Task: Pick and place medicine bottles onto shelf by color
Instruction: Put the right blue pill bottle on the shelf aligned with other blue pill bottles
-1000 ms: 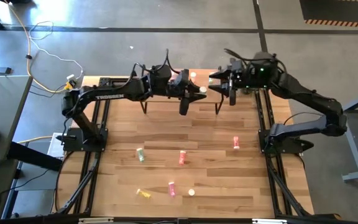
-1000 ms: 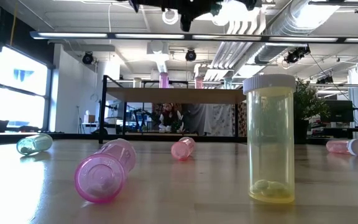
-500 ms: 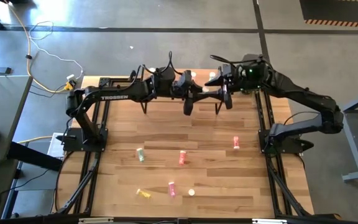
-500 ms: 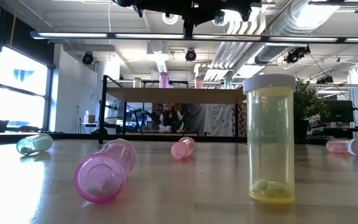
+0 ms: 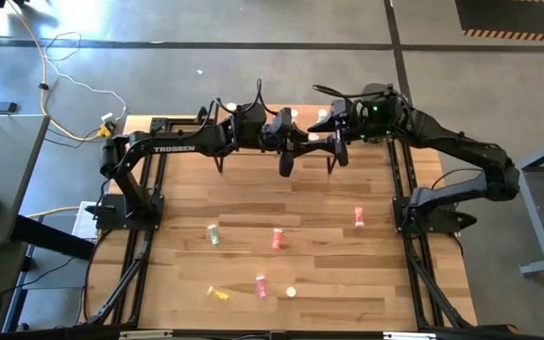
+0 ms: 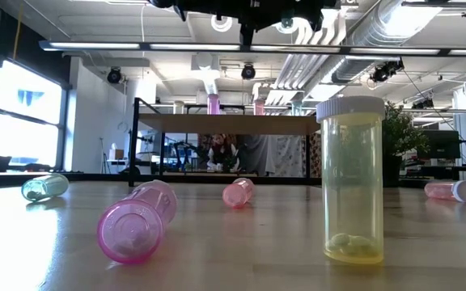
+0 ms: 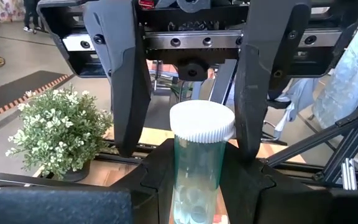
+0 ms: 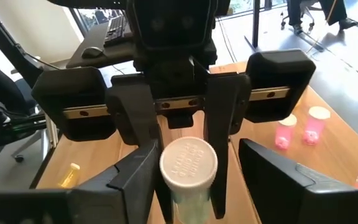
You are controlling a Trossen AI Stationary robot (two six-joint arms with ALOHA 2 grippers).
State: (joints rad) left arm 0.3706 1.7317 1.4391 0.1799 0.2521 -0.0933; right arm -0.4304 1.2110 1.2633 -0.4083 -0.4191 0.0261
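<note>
A pale green medicine bottle [image 7: 199, 163] with a white cap [image 8: 188, 163] is held in the air over the shelf [image 6: 229, 124] by my left gripper [image 5: 286, 156], which is shut on it. My right gripper [image 5: 338, 144] faces it from the table's right and is open. Its two fingers [image 7: 129, 93] stand on either side of the bottle's cap, and no touch shows. Pink bottles [image 8: 284, 134] stand on the shelf. Several more bottles lie on the table: pale green [image 5: 213, 234], pink [image 5: 358, 217] and yellow [image 5: 218, 294]. My left gripper pinches the bottle's clear green body [image 7: 194, 186], below the cap, between its two fingers. They come about level from the table's left. The bottle stands cap up in the hold, lifted clear of the shelf and the table.
In the low view, one yellow bottle [image 6: 351, 182] stands upright near the table's front edge, next to a lying pink one [image 6: 136, 222]. The shelf's thin dark legs [image 5: 220, 165] stand at the far middle of the table. A potted plant [image 7: 55, 134] shows beyond.
My right gripper has come down and toward the table's left, up to the left gripper, tipping a little forward. Its fingers now stand on both sides of the held bottle. The bottle has stayed in the left gripper's hold.
</note>
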